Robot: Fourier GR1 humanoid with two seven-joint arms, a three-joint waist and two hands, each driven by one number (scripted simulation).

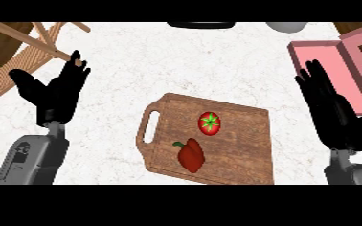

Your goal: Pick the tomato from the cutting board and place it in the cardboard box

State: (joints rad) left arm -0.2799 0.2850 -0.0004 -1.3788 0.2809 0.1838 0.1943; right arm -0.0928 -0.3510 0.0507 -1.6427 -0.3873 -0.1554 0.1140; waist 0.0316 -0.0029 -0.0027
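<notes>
While both hands hang above the desk with nothing in them, the scene reads like this:

Left hand (60,88): fingers straight and spread, pointing away from the robot, holding nothing; it shows at the left side of the view, over the desk (176,57).

Right hand (326,106): fingers straight and apart, also pointing away, holding nothing; it shows at the right edge of the view.

Board (240,143): a brown wooden board with a slot handle at its left end; it lies flat on the desk between the two hands, nearer the right hand than the left, and touches neither.

Tomato (209,123): red with a green star of a stem on top; it sits on the board, to the left of the right hand and well apart from it, farther still from the left hand.

Pepper (191,156): red with a short green stem, lying on the board just beside the tomato on the side nearer the robot; whether the two touch I cannot tell.

Box (322,57): pink, open at the top, with a flap raised at its right side; it stands just beyond the right hand's fingertips, which overlap its near wall in the view.

Wooden frame (35,43): slanted bars past the left hand, at the view's upper left corner.

Top edge: a dark object (201,25) and a pale round one (287,26), both cut off by the view.
</notes>
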